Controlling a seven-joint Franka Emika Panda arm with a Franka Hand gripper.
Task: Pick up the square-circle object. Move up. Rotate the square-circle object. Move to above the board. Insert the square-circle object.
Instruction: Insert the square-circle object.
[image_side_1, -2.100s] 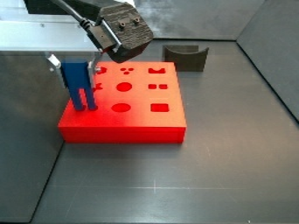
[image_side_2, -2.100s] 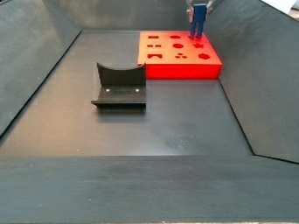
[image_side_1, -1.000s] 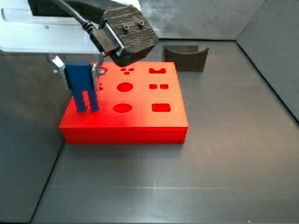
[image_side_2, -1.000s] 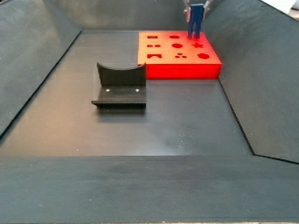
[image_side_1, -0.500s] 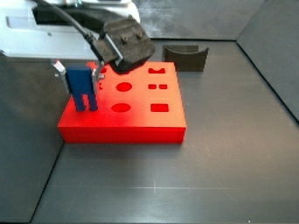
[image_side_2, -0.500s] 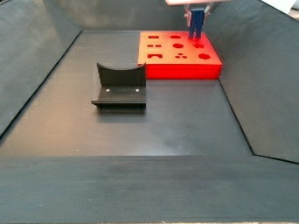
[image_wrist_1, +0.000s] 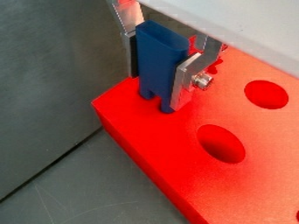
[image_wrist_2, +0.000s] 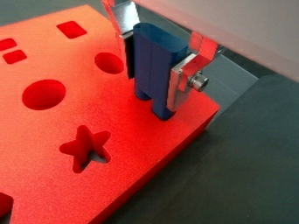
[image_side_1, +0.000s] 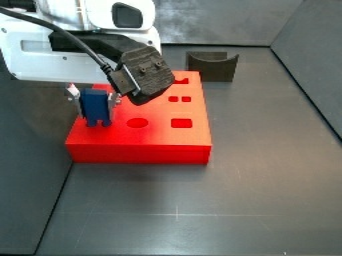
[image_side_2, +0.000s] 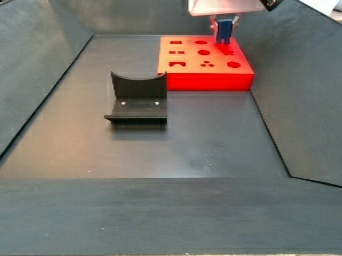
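Note:
The square-circle object, a blue peg (image_wrist_1: 156, 63), stands upright between my silver fingers (image_wrist_1: 188, 77), and its lower end touches or enters the red board (image_wrist_1: 176, 157) near a corner. It shows in both wrist views (image_wrist_2: 155, 70). My gripper (image_wrist_1: 159, 98) is shut on the peg. In a side view the peg (image_side_1: 95, 105) sits low at the board's left corner (image_side_1: 140, 145) under the gripper body. In a side view the gripper (image_side_2: 225, 38) is at the board's far right corner (image_side_2: 207, 72).
A dark grey U-shaped holder (image_side_2: 135, 98) stands on the floor left of the board; it also shows behind the board in a side view (image_side_1: 213, 64). The board has star (image_wrist_2: 86, 144), circle and square cutouts. Grey bin walls surround the floor.
The gripper has come down with the peg. The peg stood higher at the board's corner before and now sits low at the board's surface.

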